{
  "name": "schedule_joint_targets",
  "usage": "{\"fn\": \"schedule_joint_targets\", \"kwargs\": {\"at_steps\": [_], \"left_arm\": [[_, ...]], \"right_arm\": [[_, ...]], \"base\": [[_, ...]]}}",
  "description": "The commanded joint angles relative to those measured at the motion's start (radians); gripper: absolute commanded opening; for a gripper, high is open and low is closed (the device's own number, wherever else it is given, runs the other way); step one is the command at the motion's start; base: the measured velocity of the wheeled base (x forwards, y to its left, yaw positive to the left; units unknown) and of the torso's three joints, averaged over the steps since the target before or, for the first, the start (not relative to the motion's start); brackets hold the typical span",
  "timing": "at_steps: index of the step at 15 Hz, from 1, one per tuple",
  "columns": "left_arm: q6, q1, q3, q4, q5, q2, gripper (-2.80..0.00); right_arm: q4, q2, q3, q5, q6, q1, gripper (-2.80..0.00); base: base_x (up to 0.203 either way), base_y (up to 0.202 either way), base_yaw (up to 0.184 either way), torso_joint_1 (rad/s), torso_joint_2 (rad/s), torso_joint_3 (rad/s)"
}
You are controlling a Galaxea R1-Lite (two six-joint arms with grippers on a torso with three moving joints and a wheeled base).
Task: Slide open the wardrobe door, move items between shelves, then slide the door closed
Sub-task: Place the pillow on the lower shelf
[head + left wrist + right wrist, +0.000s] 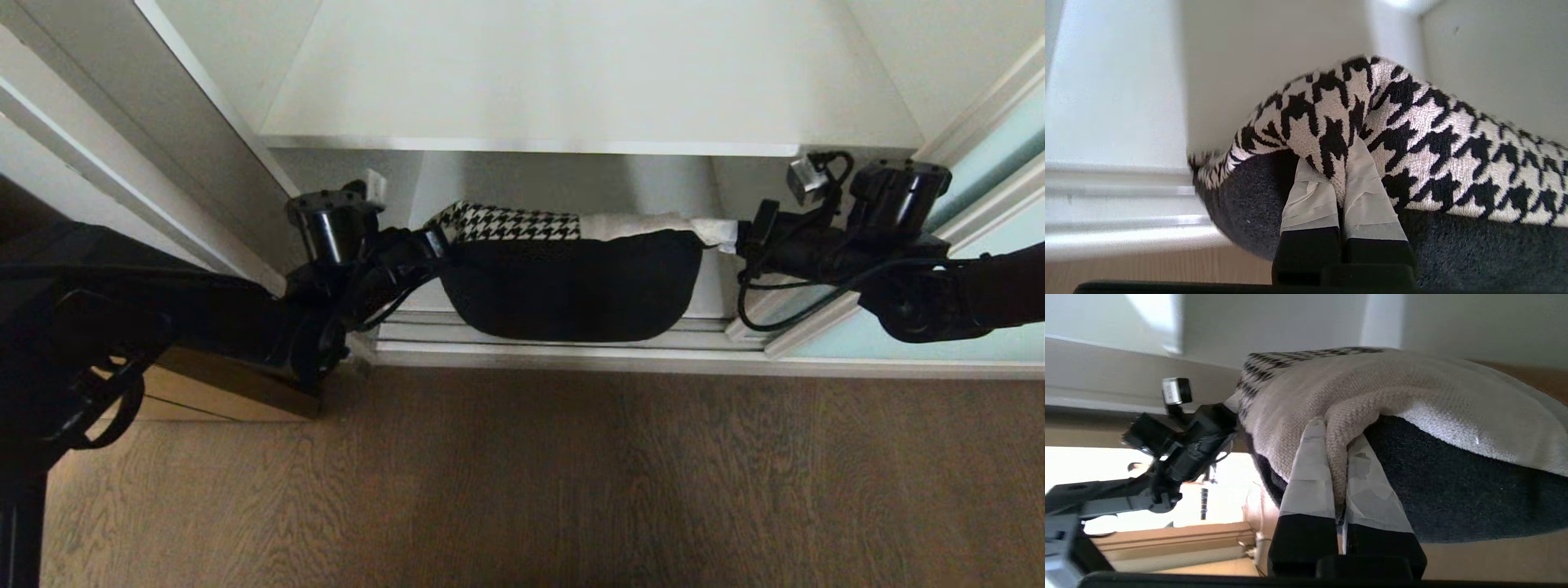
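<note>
The cushion (571, 286) is held stretched out between my two grippers in front of the wardrobe's lower opening, its black underside facing me. Its houndstooth part (514, 222) is on the left and its plain beige part on the right. My left gripper (437, 237) is shut on the houndstooth corner; the left wrist view shows that gripper (1337, 157) pinching a fold of the cushion (1433, 134). My right gripper (727, 233) is shut on the beige corner, and the right wrist view shows it (1333, 430) holding a fold of the cushion (1412, 400). A white shelf (588, 82) lies just above. The aqua sliding door (1004, 139) stands slid to the right.
The door tracks (571, 347) run along the wardrobe's bottom edge, with wood floor (522, 490) in front. The white wardrobe side frame (163, 139) rises at the left, and a tan wood panel (220, 400) sits low beside my left arm.
</note>
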Motion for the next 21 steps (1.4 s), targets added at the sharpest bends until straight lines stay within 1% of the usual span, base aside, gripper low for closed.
{"fn": "schedule_joint_targets", "kwargs": {"at_steps": [1, 3, 4, 6, 7, 9, 11, 12, 14, 16, 18, 19, 20, 21], "left_arm": [[-0.002, 0.001, -0.078, 0.049, -0.003, -0.042, -2.8], [-0.003, 0.001, -0.137, 0.082, -0.003, -0.062, -2.8], [-0.003, 0.001, -0.149, 0.101, -0.004, -0.08, -2.8], [-0.003, 0.0, -0.131, 0.11, -0.005, -0.094, -2.8], [-0.002, 0.0, -0.101, 0.104, -0.004, -0.096, -2.8], [0.0, 0.0, -0.009, 0.054, -0.008, -0.09, -2.8], [0.004, 0.002, 0.094, -0.042, -0.021, -0.017, -2.8], [0.012, 0.003, 0.126, -0.092, -0.024, 0.033, -2.8], [0.033, 0.014, 0.153, -0.188, -0.031, 0.141, -2.8], [0.044, 0.035, 0.153, -0.22, -0.037, 0.183, -2.8], [0.043, 0.038, 0.157, -0.218, -0.039, 0.162, -2.8], [0.043, 0.037, 0.183, -0.217, -0.044, 0.141, -2.8], [0.041, 0.037, 0.227, -0.215, -0.076, 0.117, -2.8], [0.038, 0.037, 0.259, -0.204, -0.147, 0.086, -2.8]], "right_arm": [[-0.005, -0.033, -0.044, 0.014, 0.039, 0.0, -2.8], [-0.014, -0.065, -0.065, 0.044, 0.082, -0.005, -2.8], [-0.015, -0.075, -0.073, 0.052, 0.088, -0.014, -2.8], [-0.014, -0.075, -0.065, 0.061, 0.089, -0.025, -2.8], [-0.017, -0.073, -0.05, 0.063, 0.087, -0.034, -2.8], [-0.019, -0.049, -0.021, 0.076, 0.086, -0.042, -2.8], [-0.044, 0.036, -0.008, 0.092, 0.081, -0.046, -2.8], [-0.074, 0.091, -0.003, 0.098, 0.08, -0.05, -2.8], [-0.141, 0.184, 0.01, 0.109, 0.08, -0.062, -2.8], [-0.163, 0.196, 0.044, 0.139, 0.078, -0.068, -2.8], [-0.176, 0.186, 0.068, 0.151, 0.076, -0.079, -2.8], [-0.187, 0.178, 0.093, 0.164, 0.076, -0.085, -2.8], [-0.197, 0.168, 0.13, 0.183, 0.076, -0.089, -2.8], [-0.214, 0.16, 0.167, 0.205, 0.076, -0.091, -2.8]], "base": [[0.0, 0.0, 0.0, 0.0, 0.0, 0.0], [0.0, 0.0, 0.0, 0.0, 0.0, 0.0], [0.0, 0.0, 0.0, 0.0, 0.0, 0.0], [0.0, 0.0, 0.0, 0.0, 0.0, 0.0], [0.0, 0.0, 0.0, 0.0, 0.0, 0.0], [0.0, 0.0, 0.0, 0.0, 0.0, 0.0], [0.0, 0.0, 0.0, 0.0, 0.0, 0.0], [0.0, 0.0, 0.0, 0.0, 0.0, 0.0], [0.0, 0.0, 0.0, 0.0, 0.0, 0.0], [0.0, 0.0, 0.0, 0.0, 0.0, 0.0], [0.0, 0.0, 0.0, 0.0, 0.0, 0.0], [0.0, 0.0, 0.0, 0.0, 0.0, 0.0], [0.0, 0.0, 0.0, 0.0, 0.0, 0.0], [0.0, 0.0, 0.0, 0.0, 0.0, 0.0]]}}
